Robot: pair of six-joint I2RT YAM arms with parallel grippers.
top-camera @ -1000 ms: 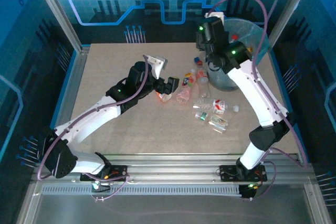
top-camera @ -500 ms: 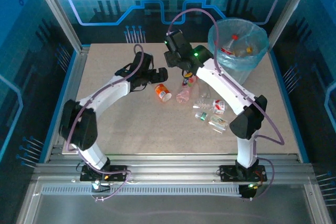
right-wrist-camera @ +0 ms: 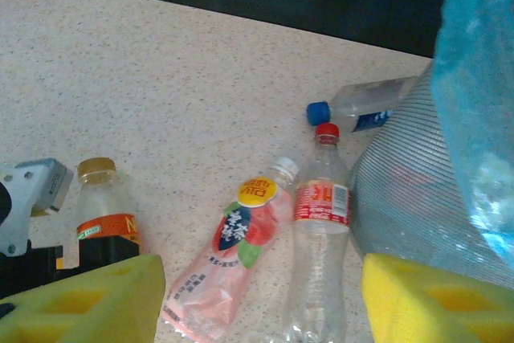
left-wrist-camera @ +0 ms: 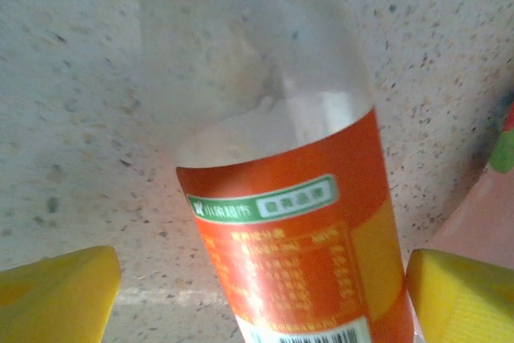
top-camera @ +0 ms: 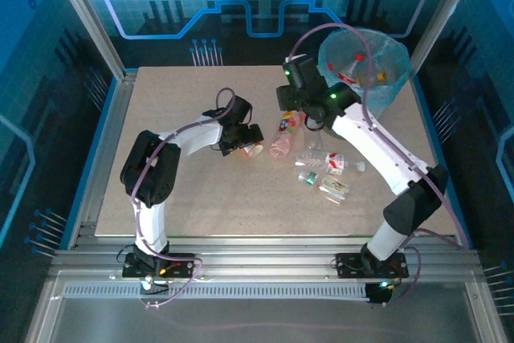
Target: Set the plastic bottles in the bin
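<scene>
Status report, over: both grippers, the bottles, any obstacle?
Left gripper open, straddling orange-label bottle lying on table. Right gripper open, empty, above pink-label bottle beside bin. No obstacle seen.

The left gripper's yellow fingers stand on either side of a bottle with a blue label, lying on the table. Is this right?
Only the colour is wrong: the left wrist view shows an orange label. The left gripper does flank the bottle lying on the table.
</scene>
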